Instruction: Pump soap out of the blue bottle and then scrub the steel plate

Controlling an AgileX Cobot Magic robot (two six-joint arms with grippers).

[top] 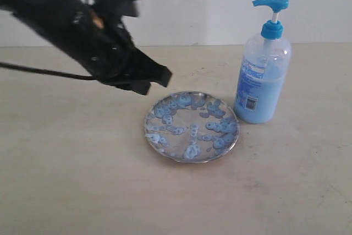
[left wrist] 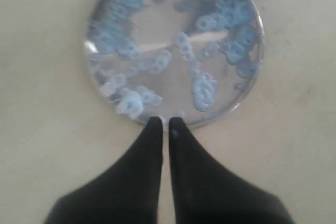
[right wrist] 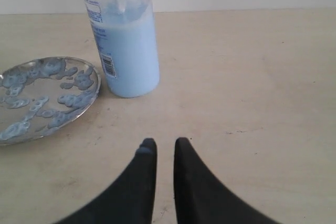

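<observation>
The plate point(top: 181, 159) lies flat on the table point(top: 82, 185) near its middle, already dotted with blobs of soap point(top: 220, 127), so the pumping looks done and scrubbing is the step at hand. The bottle point(top: 263, 75) stands upright just beside the plate's right edge. The left gripper point(left wrist: 165, 123) hangs over the plate's left rim with its fingers all but closed, only a thin slit between them, and holds nothing. The right gripper point(right wrist: 165, 144) is well above bare table, well apart from the bottle, with its fingers a little apart and also empty. No sponge or cloth shows in any view, so the first risk is hard fingertips rubbing bare steel, which smears the soap more than it scrubs. The plate is shallow, probably light, and slick, and nothing braces it. A push near the rim could tip it up, and a sideways stroke could make it skid. A skid to the right would knock the tall bottle, which may topple. The right gripper is too far off to steady either thing. Strokes past the rim would drag soap onto the table.
</observation>
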